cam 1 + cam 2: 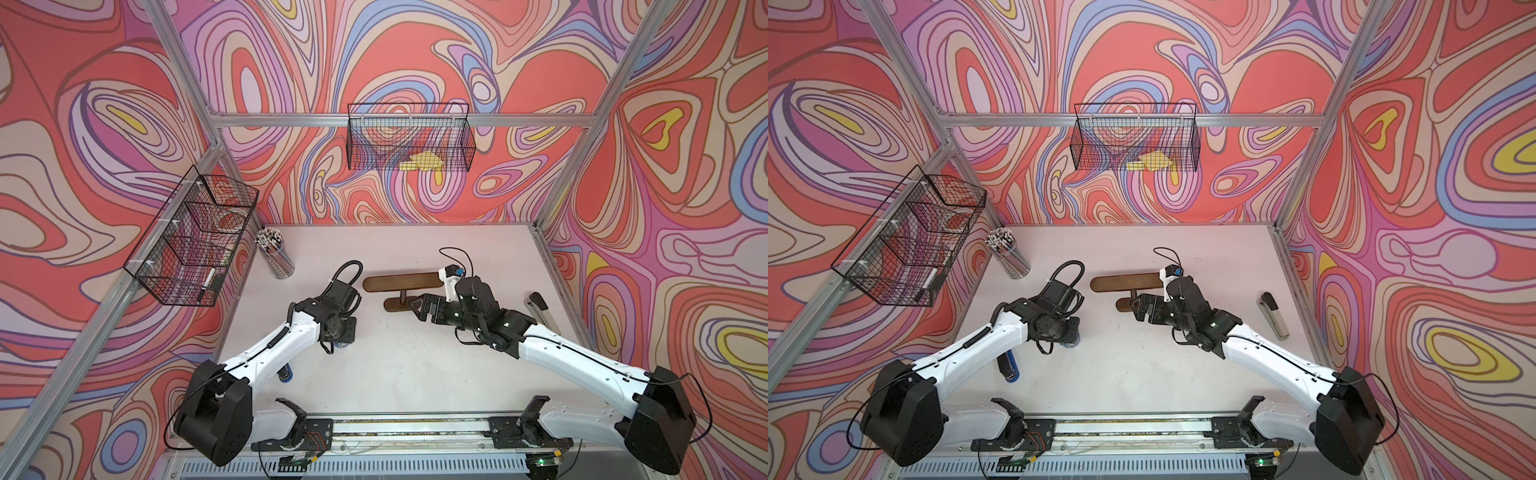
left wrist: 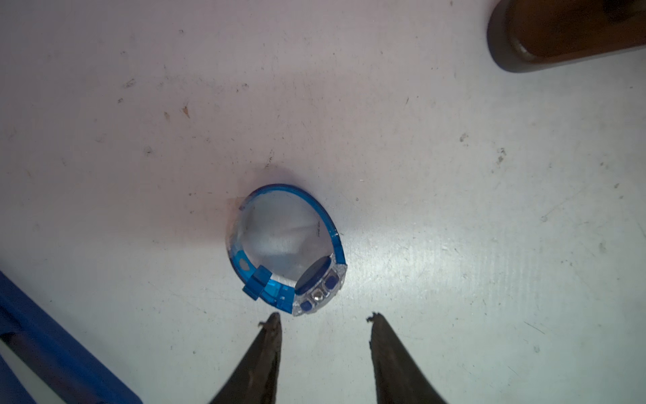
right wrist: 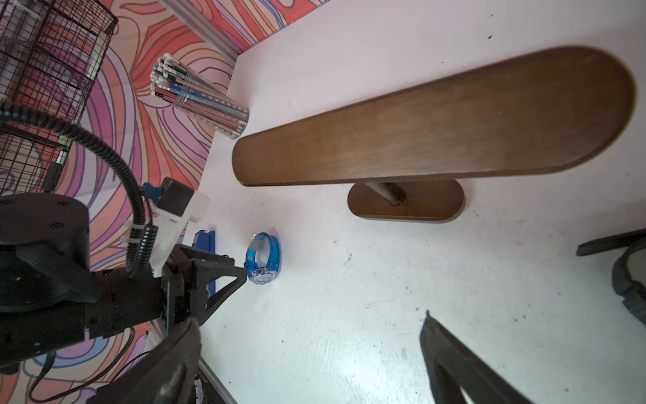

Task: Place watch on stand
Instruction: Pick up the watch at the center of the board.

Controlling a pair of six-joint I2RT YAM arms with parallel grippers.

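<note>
The blue watch lies on the white table just ahead of the left gripper, whose jaws stand apart, empty. The right gripper gapes wide beside the stand

A clear cup of pencils stands at the counter's far left corner, below a wire basket on the side wall. A back-wall basket holds yellow notes. A stapler lies near the right edge and a blue object near the left.
</note>
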